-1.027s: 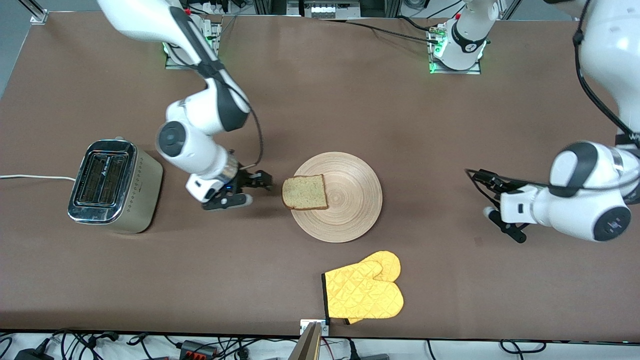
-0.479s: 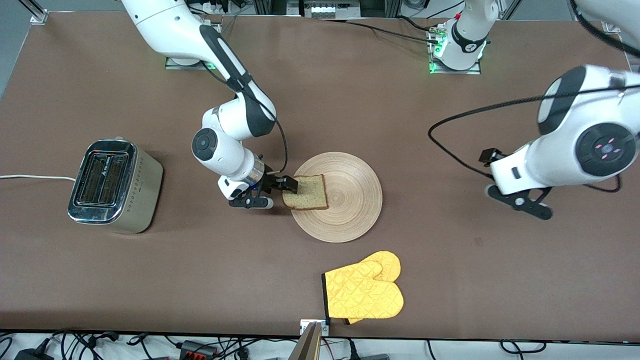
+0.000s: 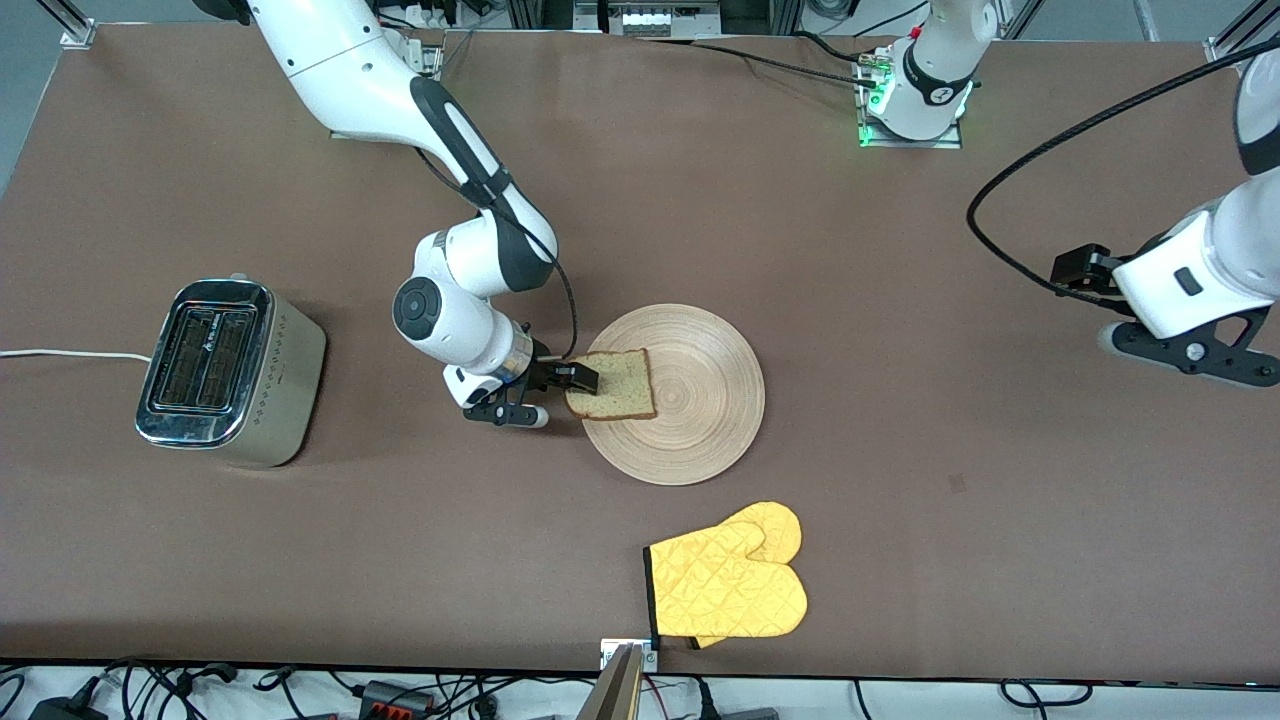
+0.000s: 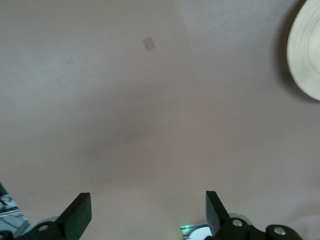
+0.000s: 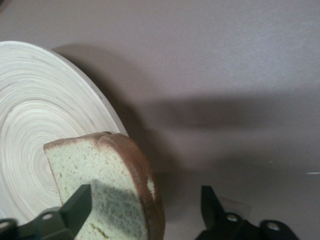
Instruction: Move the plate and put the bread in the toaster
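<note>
Bread is laid on the plate, overhanging the rim toward the toaster. The right gripper is held low at that overhanging edge, fingers spread around the crust. The left gripper is raised over bare table, fingers spread, empty.

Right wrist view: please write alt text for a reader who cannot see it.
The right gripper has its open fingers around the crust edge of the bread, not yet closed on it. The slice lies on the wooden plate, overhanging its rim, on a brown table.
</note>
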### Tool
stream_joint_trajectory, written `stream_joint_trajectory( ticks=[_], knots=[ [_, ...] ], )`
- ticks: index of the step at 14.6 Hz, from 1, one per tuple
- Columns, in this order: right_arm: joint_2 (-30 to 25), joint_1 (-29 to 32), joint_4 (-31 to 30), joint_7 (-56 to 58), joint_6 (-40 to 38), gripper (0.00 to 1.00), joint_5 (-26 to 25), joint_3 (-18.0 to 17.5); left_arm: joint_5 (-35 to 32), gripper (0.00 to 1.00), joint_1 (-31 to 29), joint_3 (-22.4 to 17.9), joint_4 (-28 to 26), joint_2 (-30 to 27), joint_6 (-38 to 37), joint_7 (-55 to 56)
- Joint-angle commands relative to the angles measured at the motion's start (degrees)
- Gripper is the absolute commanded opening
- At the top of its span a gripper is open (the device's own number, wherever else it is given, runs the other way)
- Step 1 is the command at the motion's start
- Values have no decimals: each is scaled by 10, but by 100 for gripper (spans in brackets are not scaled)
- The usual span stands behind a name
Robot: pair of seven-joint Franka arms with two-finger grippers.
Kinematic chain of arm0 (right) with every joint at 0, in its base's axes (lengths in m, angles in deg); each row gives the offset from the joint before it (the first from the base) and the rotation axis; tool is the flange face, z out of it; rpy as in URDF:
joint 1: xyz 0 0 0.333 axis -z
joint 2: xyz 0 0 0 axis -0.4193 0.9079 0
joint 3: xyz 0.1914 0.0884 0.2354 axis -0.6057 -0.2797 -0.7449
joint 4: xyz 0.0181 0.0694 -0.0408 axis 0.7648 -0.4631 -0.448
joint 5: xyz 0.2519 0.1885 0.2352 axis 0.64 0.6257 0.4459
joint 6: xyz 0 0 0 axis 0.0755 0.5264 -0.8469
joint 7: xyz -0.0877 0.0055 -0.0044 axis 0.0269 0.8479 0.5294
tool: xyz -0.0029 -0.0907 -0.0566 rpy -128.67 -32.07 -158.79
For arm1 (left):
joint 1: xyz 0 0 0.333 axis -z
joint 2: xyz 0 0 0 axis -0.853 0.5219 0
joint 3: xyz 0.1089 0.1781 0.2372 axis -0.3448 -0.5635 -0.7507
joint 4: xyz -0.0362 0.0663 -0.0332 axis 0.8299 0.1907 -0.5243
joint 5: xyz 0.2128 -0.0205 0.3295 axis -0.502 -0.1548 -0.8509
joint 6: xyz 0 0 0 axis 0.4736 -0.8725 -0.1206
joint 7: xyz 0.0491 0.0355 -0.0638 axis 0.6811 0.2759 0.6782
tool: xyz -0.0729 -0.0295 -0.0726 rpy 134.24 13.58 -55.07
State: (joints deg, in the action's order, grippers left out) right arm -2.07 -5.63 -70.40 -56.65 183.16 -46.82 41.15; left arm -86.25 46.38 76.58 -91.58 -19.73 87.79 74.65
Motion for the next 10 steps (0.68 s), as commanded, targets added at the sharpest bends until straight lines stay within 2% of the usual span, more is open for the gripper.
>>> stream_joint_trajectory(
  ticks=[1, 2, 4, 6, 8, 10],
  knots=[
    [8, -2, 14, 1, 4, 79, 14, -7, 80, 100, 90, -146, -65, -70, 32, 17],
    [8, -2, 15, 2, 4, 68, 14, -7, 105, 100, 116, -188, -103, -96, 35, 18],
    [8, 2, 17, 4, 3, 39, 14, -7, 131, 100, 120, -209, -192, -149, 109, 20],
    [7, 5, 20, 6, 2, 22, 13, -7, 128, 100, 136, -216, -264, -197, 176, 33],
    [6, 5, 31, 6, -1, 10, 13, -7, 126, 100, 143, -226, -295, -217, 230, 70],
    [3, 6, 43, 6, -6, 0, 13, -6, 126, 100, 141, -232, -302, -221, 258, 70]
  ],
)
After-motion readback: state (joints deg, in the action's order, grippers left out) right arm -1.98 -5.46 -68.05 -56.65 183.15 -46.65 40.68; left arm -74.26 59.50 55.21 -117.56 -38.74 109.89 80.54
